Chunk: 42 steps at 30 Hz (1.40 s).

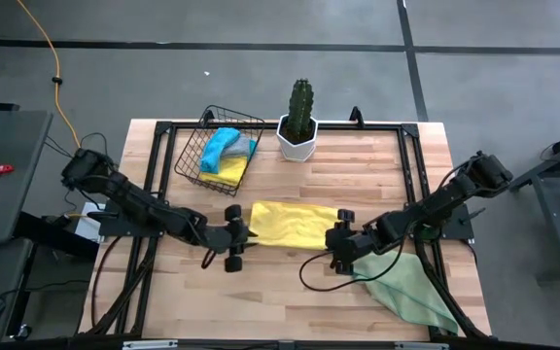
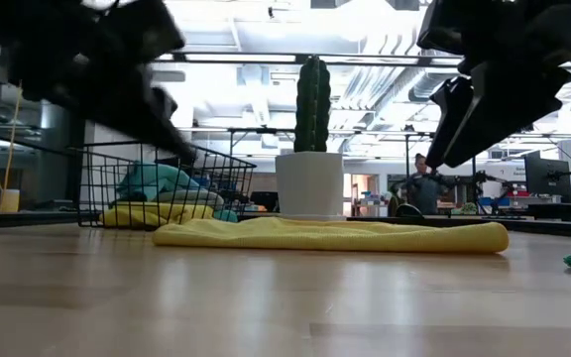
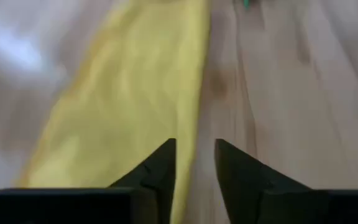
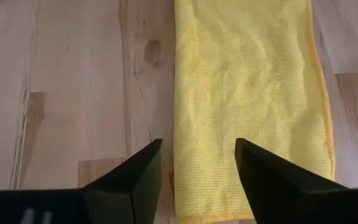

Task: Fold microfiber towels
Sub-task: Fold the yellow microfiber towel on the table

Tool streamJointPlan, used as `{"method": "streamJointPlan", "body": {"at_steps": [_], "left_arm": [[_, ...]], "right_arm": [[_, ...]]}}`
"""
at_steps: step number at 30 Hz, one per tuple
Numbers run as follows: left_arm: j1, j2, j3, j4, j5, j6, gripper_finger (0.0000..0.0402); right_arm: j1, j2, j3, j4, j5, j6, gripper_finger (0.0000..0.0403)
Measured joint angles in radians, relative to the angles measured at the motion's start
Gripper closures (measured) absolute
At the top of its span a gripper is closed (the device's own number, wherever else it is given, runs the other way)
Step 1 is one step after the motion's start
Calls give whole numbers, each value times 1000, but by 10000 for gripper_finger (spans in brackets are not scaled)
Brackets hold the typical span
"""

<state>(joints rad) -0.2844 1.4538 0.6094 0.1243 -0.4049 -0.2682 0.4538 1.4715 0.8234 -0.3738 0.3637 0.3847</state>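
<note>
Between the two claws, a yellow towel lies folded once on the tabletop, let go at both ends.

Left claw [image 1: 244, 236] hangs just off one short end of the yellow towel [image 1: 295, 224] and right claw [image 1: 339, 245] just off the other, each with its fingers apart and holding nothing, one long edge of the cloth showing between each pair. I judge one fold of this towel to be made, leaving a long flat strip, so the next move calls for both claws to drop, each onto its own end, and pinch both layers together. Just beside the right claw lies a pale green towel [image 1: 411, 286], unfolded; beyond the left claw, a wire basket [image 1: 185, 156] holds blue and yellow cloths [image 1: 224, 154].
</note>
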Motion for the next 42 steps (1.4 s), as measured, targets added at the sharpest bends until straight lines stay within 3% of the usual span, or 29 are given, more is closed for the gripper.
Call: {"method": "streamJointPlan", "body": {"at_steps": [6, 11, 20, 28, 35, 39, 42], "left_arm": [[0, 51, -1, -130, 74, -26, 237], [0, 114, 0, -108, 105, 67, 219], [22, 211, 5, -82, 80, 97, 218], [21, 212, 4, -75, 101, 85, 218], [21, 214, 3, -71, 106, 78, 218], [21, 215, 2, -72, 109, 68, 237], [20, 216, 3, -77, 114, 52, 274]], "right_arm": [[-2, 0, 0, -4, 0, 0, 208], [-2, 0, 0, -8, 0, 8, 208], [-2, 0, 0, -21, -3, 61, 208], [-2, 38, -37, -32, -181, 32, 208], [-3, 139, -71, -10, -140, -1, 210], [-1, 167, -68, 4, -147, -19, 228], [5, 169, -69, 8, -139, -14, 257]]}}
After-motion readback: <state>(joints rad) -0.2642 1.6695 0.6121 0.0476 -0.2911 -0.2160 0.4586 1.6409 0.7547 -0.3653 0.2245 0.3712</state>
